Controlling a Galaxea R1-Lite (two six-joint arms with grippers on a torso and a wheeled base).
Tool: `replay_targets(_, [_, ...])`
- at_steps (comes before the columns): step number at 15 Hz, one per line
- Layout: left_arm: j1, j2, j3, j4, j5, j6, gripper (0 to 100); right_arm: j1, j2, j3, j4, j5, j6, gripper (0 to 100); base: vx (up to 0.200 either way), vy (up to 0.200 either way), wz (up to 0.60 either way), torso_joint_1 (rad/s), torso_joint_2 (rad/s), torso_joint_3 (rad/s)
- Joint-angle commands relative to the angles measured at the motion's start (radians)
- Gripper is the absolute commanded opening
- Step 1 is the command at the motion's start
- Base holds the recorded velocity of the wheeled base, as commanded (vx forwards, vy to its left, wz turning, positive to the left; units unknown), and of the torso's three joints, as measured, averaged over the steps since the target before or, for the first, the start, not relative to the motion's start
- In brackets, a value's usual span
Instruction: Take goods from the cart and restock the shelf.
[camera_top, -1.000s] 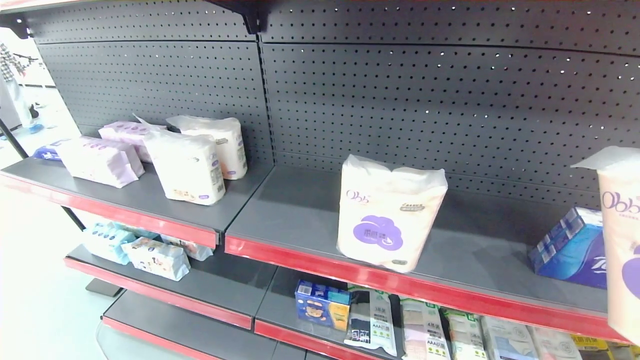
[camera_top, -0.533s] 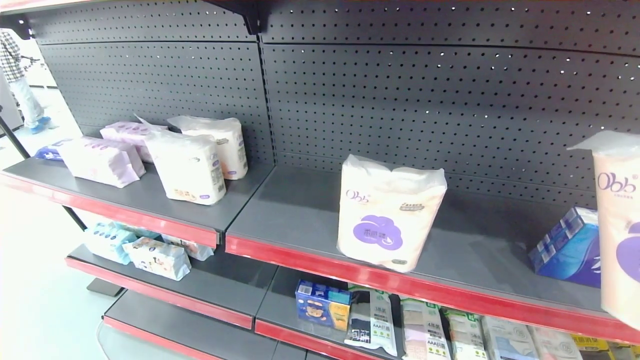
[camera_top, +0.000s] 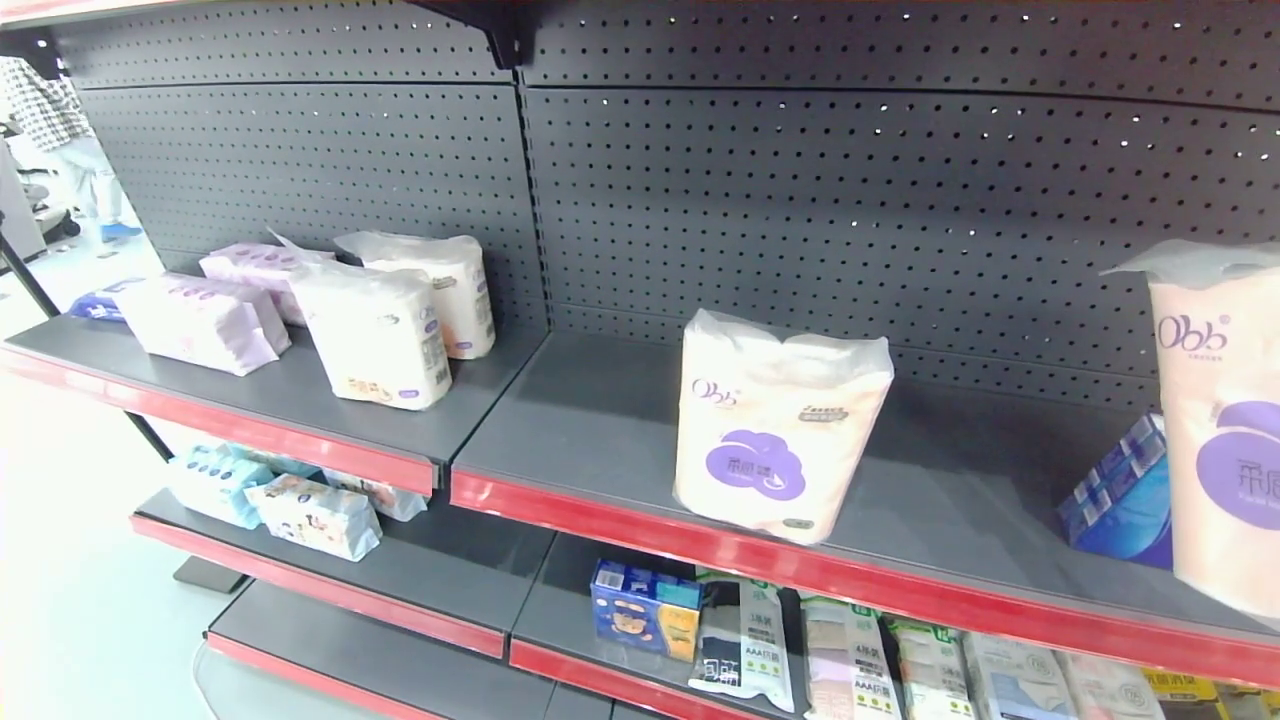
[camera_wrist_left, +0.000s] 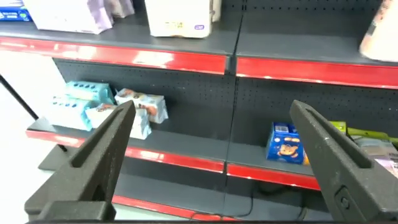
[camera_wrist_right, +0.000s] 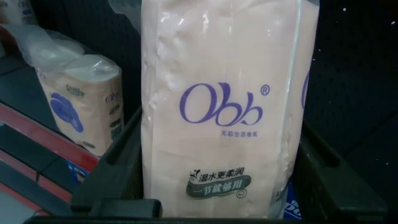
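A peach tissue-roll pack (camera_top: 1215, 420) with a purple cloud print hangs upright at the far right, above the front of the upper shelf (camera_top: 600, 420). In the right wrist view this pack (camera_wrist_right: 224, 106) sits between the dark fingers (camera_wrist_right: 115, 171) of my right gripper (camera_wrist_right: 224, 190), which is shut on it. A matching pack (camera_top: 775, 425) stands on the same shelf, left of the held one. My left gripper (camera_wrist_left: 211, 111) is open with nothing in it, lower down and facing the lower shelves.
A blue tissue box (camera_top: 1125, 490) lies on the shelf just behind the held pack. White and lilac packs (camera_top: 375, 330) fill the left bay. Bare shelf lies between the standing pack and the blue box. Lower shelves (camera_top: 420, 570) hold several small packs.
The held pack has risen and shifted left, further over the shelf and partly covering the blue box. The goods on the shelf have not moved.
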Motion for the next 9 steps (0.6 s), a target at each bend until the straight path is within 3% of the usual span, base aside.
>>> replay_targets(1, [0.023, 0.027, 0.0, 0.0, 0.021, -0.001, 100, 0.001, 0.01, -0.003, 0.0, 0.0, -0.001, 0, 0.0, 0.0, 0.0, 0.0, 0.0, 0.0])
replay_targets(3, [0.052, 0.042, 0.0, -0.001, 0.044, -0.003, 100, 0.001, 0.007, -0.006, 0.0, 0.002, -0.001, 0, 0.0, 0.0, 0.0, 0.0, 0.0, 0.0])
replay_targets(5, [0.051, 0.041, 0.0, -0.003, 0.091, 0.008, 100, 0.0, 0.001, -0.009, 0.0, 0.0, -0.001, 0, 0.0, 0.0, 0.0, 0.0, 0.0, 0.0])
replay_targets(7, [0.051, 0.041, 0.0, -0.001, 0.099, 0.005, 100, 0.0, -0.002, -0.006, 0.0, 0.0, -0.001, 0, 0.0, 0.0, 0.0, 0.0, 0.0, 0.0])
replay_targets(9, [0.049, 0.039, 0.0, -0.003, 0.015, -0.001, 100, 0.0, -0.002, -0.005, 0.0, 0.0, -0.001, 0, 0.0, 0.0, 0.0, 0.0, 0.0, 0.0])
